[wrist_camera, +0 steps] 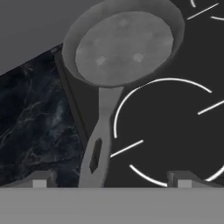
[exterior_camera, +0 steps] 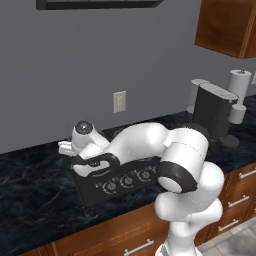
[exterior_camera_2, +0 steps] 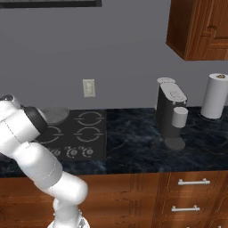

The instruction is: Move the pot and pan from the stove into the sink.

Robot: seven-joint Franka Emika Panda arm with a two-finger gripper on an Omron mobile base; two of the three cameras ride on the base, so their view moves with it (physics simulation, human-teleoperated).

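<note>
While above the stove (wrist_camera: 175, 131), fingers (wrist_camera: 39, 180) spread wide, empty, straddling the grey pan's (wrist_camera: 124, 48) long handle at lower centre, likely lining up a grasp; pan upper centre.

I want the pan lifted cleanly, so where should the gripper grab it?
Grip the pan by its long flat handle, near the slotted end between the open gripper fingertips, coming from above. The handle lies low over the stove, narrow enough to pinch.
</note>
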